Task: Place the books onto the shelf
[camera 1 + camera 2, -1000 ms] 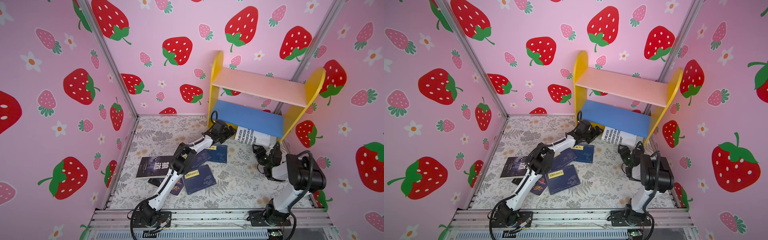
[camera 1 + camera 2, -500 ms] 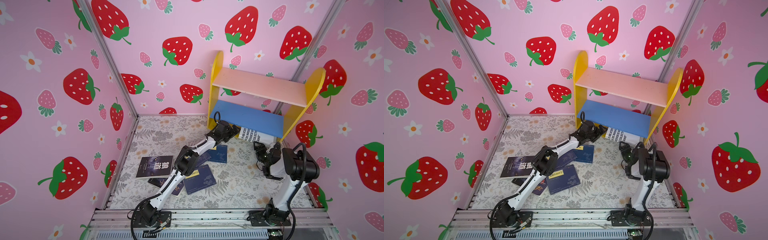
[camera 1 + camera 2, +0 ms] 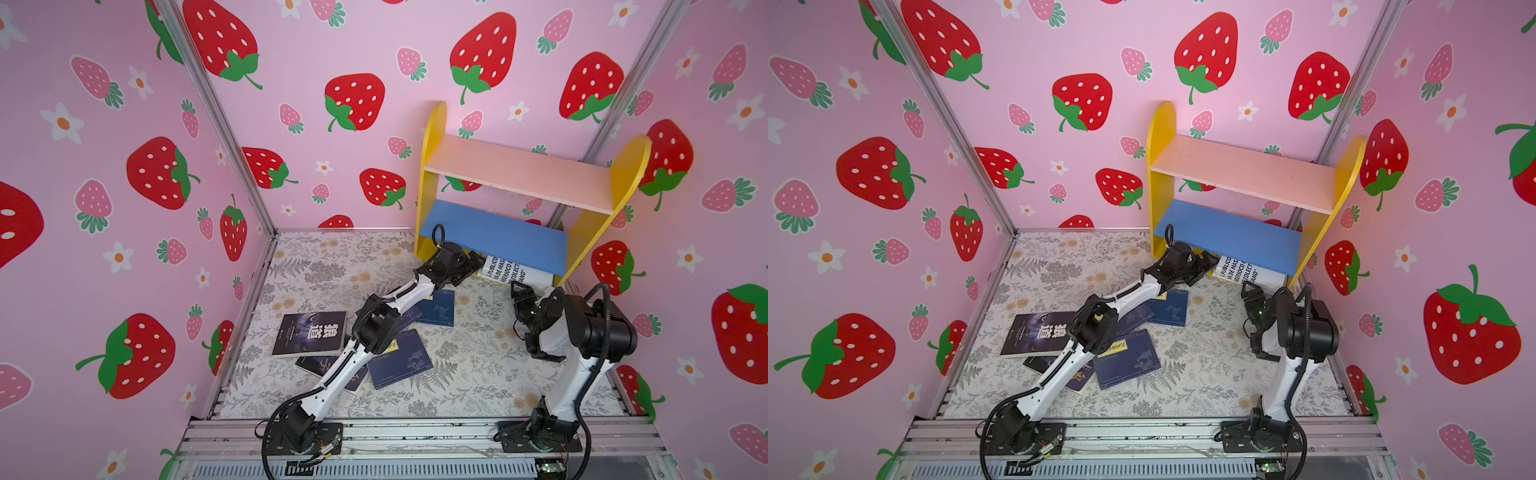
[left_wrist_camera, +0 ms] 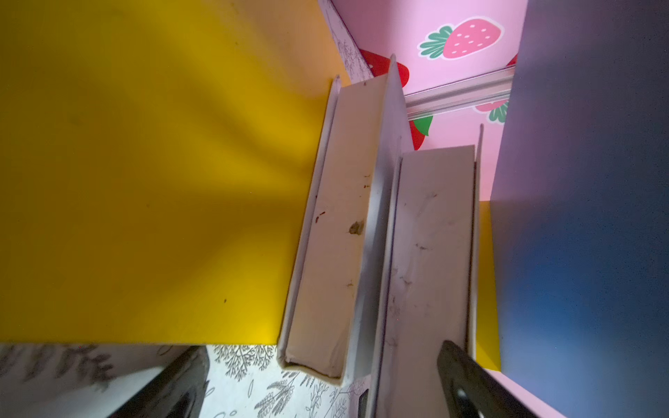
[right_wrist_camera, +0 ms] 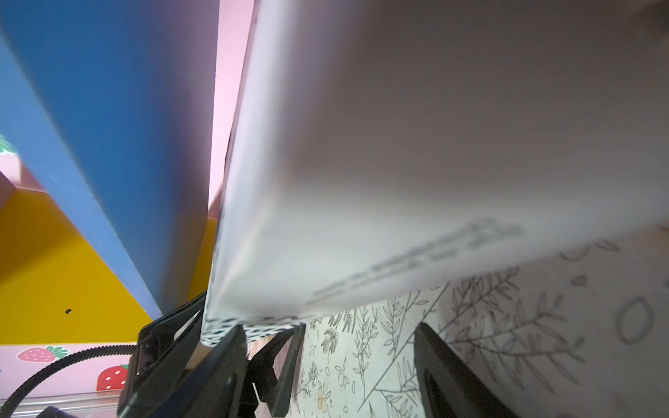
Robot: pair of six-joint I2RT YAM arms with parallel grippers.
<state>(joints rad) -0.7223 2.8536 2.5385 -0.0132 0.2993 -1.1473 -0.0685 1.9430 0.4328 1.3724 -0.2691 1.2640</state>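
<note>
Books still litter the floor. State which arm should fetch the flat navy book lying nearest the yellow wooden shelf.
Left, probably. The open left hand sits just beyond that flat navy paper book, which lies beside its forearm. The right hand, also open, is farther off, by the tall white books.

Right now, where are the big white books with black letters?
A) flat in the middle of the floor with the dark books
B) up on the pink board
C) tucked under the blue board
C: in both top views the white books stick out from under the blue lower board, while the pink upper board holds nothing.
</note>
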